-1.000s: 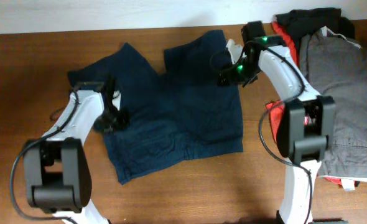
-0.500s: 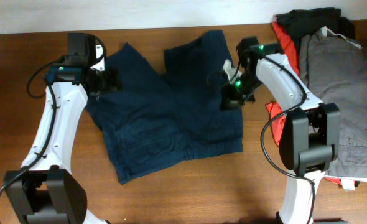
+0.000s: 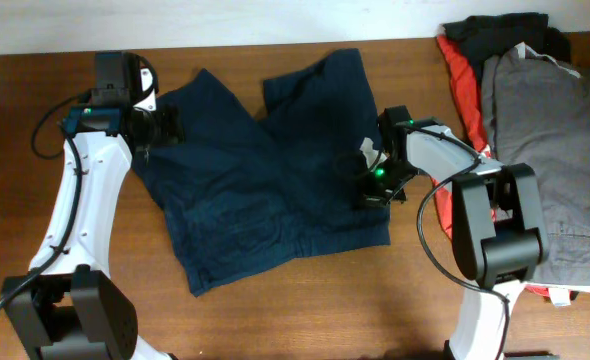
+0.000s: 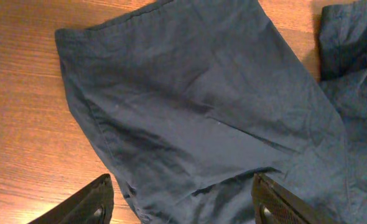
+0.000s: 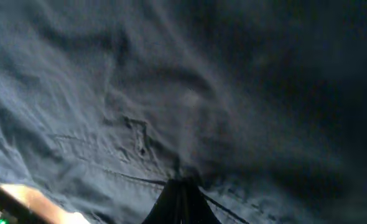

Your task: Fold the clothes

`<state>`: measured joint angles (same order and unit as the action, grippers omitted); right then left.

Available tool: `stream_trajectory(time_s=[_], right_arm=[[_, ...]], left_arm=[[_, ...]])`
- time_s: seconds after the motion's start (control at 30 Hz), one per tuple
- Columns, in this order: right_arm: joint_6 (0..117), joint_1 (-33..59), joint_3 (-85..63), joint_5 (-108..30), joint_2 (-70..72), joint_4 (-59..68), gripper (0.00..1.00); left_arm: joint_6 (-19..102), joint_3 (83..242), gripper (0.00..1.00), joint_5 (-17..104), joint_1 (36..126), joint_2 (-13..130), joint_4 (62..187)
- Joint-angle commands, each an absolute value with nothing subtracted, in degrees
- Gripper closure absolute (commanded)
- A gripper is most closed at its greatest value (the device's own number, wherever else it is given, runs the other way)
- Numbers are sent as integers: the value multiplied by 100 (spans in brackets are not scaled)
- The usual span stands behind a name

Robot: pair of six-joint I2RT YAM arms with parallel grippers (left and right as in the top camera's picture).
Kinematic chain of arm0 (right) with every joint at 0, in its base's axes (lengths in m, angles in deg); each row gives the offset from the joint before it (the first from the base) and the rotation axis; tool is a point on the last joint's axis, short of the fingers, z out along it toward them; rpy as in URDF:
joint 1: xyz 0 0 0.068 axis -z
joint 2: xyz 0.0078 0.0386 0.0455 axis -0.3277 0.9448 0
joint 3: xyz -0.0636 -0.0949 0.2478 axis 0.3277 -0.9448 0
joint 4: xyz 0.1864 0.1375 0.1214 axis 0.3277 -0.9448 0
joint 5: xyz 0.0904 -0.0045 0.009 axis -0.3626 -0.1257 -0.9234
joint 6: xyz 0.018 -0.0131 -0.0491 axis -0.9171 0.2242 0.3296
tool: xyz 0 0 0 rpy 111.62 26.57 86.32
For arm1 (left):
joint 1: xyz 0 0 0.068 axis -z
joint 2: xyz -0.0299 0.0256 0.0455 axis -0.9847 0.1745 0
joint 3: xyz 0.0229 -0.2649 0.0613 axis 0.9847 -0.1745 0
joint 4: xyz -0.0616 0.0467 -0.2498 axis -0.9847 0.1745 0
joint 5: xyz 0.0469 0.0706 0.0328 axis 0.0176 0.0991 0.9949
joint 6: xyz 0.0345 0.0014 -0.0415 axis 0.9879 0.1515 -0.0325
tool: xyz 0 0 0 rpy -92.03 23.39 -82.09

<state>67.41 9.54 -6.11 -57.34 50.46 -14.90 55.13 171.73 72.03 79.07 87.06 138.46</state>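
Observation:
The dark navy shorts [image 3: 265, 180] lie spread flat on the wooden table, legs pointing to the far edge. My left gripper [image 3: 165, 128] hovers open over the left leg's outer edge. In the left wrist view its fingers [image 4: 96, 200] straddle the cloth [image 4: 196, 93] with nothing between them. My right gripper [image 3: 367, 192] is shut, its tips resting on the shorts near their right side. The right wrist view shows the closed tips [image 5: 182, 183] against stitched fabric [image 5: 140, 81]; no cloth is lifted.
A pile of other garments sits at the right: grey trousers [image 3: 550, 150], a red-orange garment [image 3: 462, 75] and a dark one [image 3: 495, 28] at the back. Bare wood [image 3: 295, 310] runs along the near side of the table.
My left arm swung from the shorts' left side up to the far left leg and opened. My right gripper shut and slid toward the near side along the shorts' right part.

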Motion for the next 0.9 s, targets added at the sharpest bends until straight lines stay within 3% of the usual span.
stream_trajectory(time_s=[0.0,0.33,0.5,0.67,0.73,0.83,0.87], right_arm=[[5996,1074,-945,-3787,5243,-876,96],[5985,1789,-969,-3304,5250,1139,95],[6501,2106,-969,-3299,5250,2125,89],[6824,2255,-541,-3778,5226,1909,87],[6820,2255,-211,-3940,5177,1378,78],[6818,2255,532,-4587,5059,228,48],[6820,2253,817,-4829,5011,-201,43]], left_arm=[[5692,17251,29,7314,7876,8665,13789],[5692,17243,29,7317,7876,8698,13708],[5764,17234,29,7465,7869,8746,13708],[5830,17234,28,7535,7865,8890,13680],[5919,17234,25,7548,7865,8977,13677],[6370,17234,24,7542,7865,9172,13691],[6492,17234,23,7537,7865,9237,13704]])
